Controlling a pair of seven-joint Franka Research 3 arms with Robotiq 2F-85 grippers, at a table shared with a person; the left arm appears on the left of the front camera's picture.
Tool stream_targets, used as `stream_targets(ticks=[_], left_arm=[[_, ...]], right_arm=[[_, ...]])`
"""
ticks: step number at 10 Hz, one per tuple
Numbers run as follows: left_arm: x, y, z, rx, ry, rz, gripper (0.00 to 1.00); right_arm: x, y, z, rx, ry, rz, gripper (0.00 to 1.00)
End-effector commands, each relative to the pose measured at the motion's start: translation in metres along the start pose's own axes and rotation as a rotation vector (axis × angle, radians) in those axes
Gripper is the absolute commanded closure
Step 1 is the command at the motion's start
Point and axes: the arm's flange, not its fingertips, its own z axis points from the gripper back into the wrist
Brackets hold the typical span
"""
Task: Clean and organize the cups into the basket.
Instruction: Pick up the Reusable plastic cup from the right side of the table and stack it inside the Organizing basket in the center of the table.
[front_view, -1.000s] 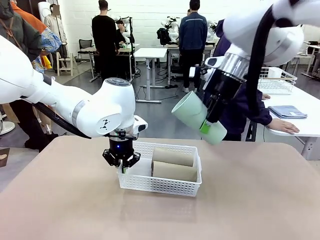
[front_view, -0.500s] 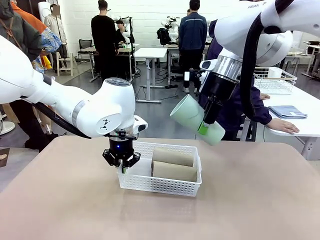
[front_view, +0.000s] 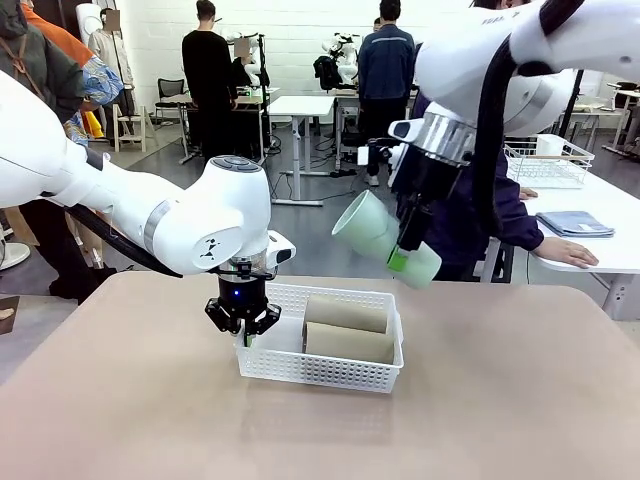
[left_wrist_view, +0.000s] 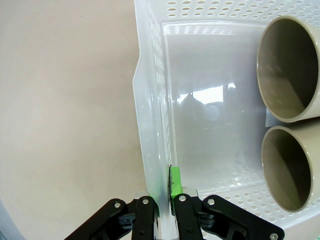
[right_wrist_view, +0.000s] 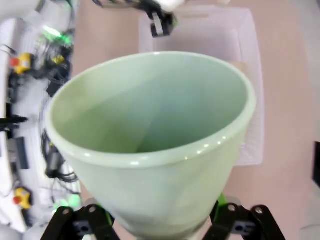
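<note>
Clamped on the basket's (front_view: 320, 352) left wall, the left gripper (front_view: 243, 322) should steady it while the right gripper (front_view: 404, 250), gripping the mint cup (front_view: 385, 239), lowers gently beside the beige cups (front_view: 347, 328).

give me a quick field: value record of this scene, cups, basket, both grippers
mint cup: held in the air, tilted, above and to the right of the basket, mouth toward the robot's left
beige cups: two, lying on their sides side by side in the basket's right part
basket: white lattice basket on the table, left part bare
left gripper: shut on the basket's left wall, one finger inside, one outside
right gripper: shut on the mint cup near its base
table: tan top
</note>
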Motion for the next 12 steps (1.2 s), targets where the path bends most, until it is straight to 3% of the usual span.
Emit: stream_targets(ticks=[1,5,12], left_arm=[[0.000,-0.002,0.001,0.007,0.003,-0.001,1.00],[0.000,-0.002,0.001,0.007,0.003,-0.001,1.00],[0.000,-0.002,0.001,0.007,0.003,-0.001,1.00]], right_arm=[[0.017,-0.001,-0.028,-0.090,0.088,0.003,0.17],[0.031,-0.010,-0.053,-0.129,0.132,0.054,0.17],[0.035,-0.026,-0.096,-0.080,0.156,0.076,0.17]])
